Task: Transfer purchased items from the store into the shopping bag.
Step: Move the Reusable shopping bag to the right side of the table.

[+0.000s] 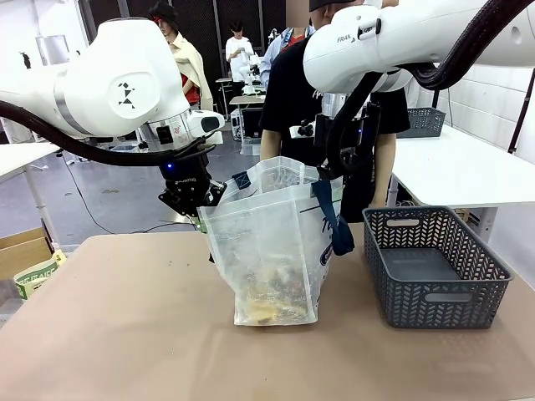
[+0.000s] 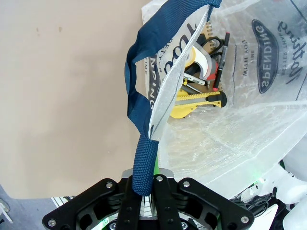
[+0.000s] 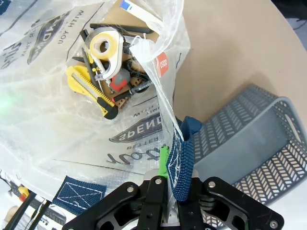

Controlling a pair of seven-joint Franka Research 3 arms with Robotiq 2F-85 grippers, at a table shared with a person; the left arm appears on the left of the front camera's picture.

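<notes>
Whitish translucent plastic tote bag [image 1: 267, 251]: stands on the brown table [image 1: 117, 334], its mouth stretched open between both arms.
Left gripper [image 2: 145, 183]: jaws fully closed on one navy strap handle [image 2: 136, 96].
Right gripper [image 3: 173, 184]: jaws fully closed on the other navy strap handle [image 3: 182, 153].
Purchased items [image 1: 272, 296]: at the bag bottom, among them a yellow utility knife [image 3: 88, 88] and a white tape dispenser [image 3: 106, 45].
Edges: dark grey lattice basket [image 1: 435, 267] just beside the bag, on its right.
Open room: bare table in front and left of the bag.
</notes>
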